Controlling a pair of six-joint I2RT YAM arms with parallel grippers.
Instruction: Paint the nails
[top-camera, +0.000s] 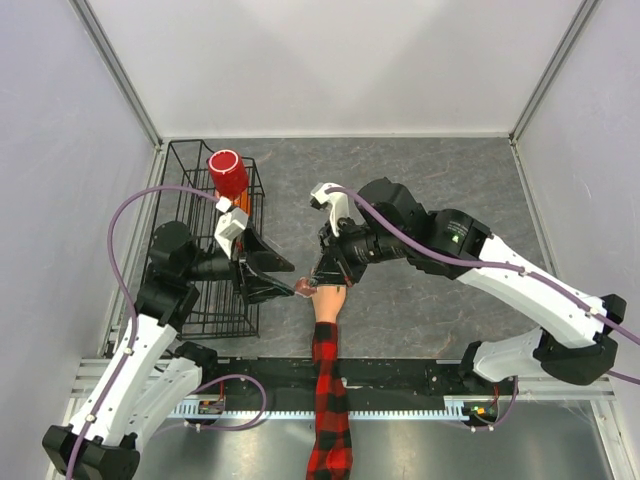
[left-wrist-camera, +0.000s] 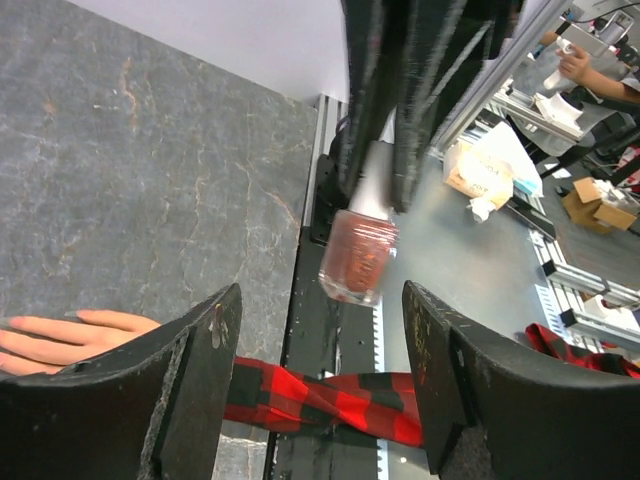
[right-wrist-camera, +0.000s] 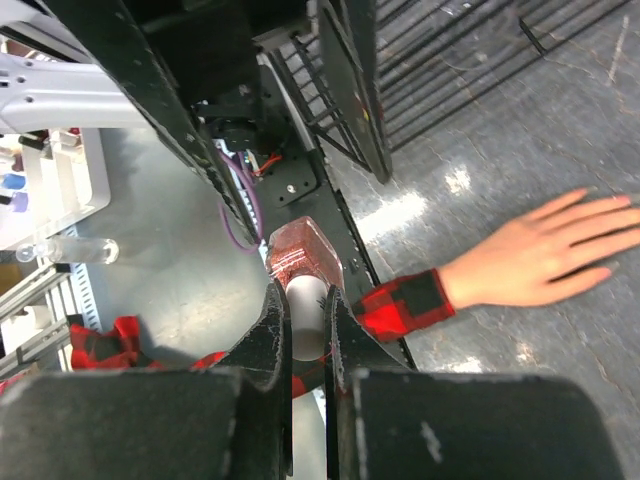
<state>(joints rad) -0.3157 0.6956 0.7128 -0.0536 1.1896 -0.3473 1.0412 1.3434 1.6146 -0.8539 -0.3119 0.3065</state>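
The peach mannequin hand lies flat on the grey table, fingers pointing away, its plaid sleeve trailing over the near edge. The nails are tiny at the fingertips; one shows pink in the left wrist view. My right gripper is shut on the white cap of a small nail polish bottle and holds it well above the hand. My left gripper is open. Its fingertips stand just short of the bottle's glass body without touching it.
A black wire basket stands at the left behind my left arm, with a red cup at its far end. A black rail runs along the table's near edge under the sleeve.
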